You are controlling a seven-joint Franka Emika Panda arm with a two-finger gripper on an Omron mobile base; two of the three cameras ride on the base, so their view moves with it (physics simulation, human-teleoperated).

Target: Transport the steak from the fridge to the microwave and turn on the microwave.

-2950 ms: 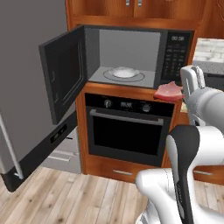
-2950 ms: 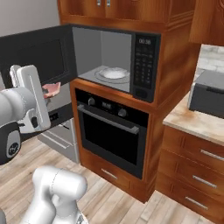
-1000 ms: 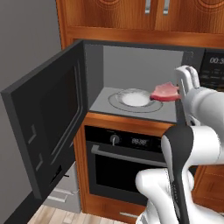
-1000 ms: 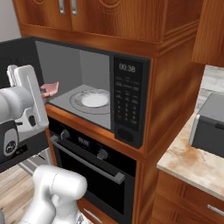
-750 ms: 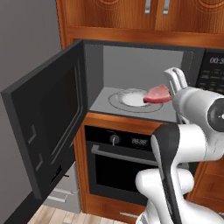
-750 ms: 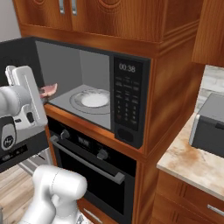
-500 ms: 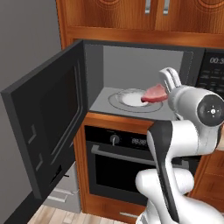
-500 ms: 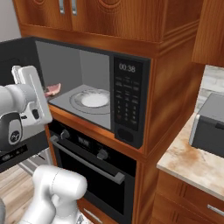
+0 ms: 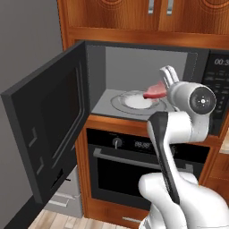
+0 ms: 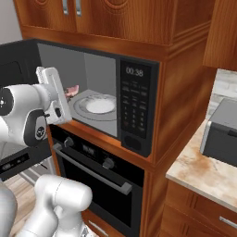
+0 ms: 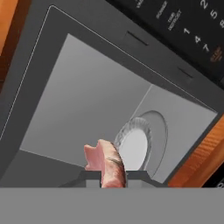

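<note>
Hand view first: we see our end effector (image 11: 113,174) nipped narrowly onto the steak (image 11: 107,162), the pink slab standing on edge between the finger tips, right at the mouth of the microwave (image 11: 87,105). So the steak is in our grip, in the air, just at the front of the microwave's opening and not yet set down.

From the left base view, the steak (image 9: 154,92) hangs over the near right edge of the turntable (image 9: 134,102), with the end effector (image 9: 164,79) just beside it, angled into the cavity. The microwave door (image 9: 49,134) stands swung wide to the left of the microwave, well clear of our arm.

Our judgement of the step: we are placing. To do it well, we would carry the meat further in until it sits above the middle of the white plate (image 11: 131,151), lower it until it rests, and only then release. Dropping from this height, or letting go near the rim, risks it tipping off the plate.

Deeper inside the microwave, the plate (image 10: 99,106) on the turntable carries nothing. Right of the cavity, the keypad (image 10: 135,99) with its lit display waits; the door is not yet shut and the start is not yet pressed.
</note>
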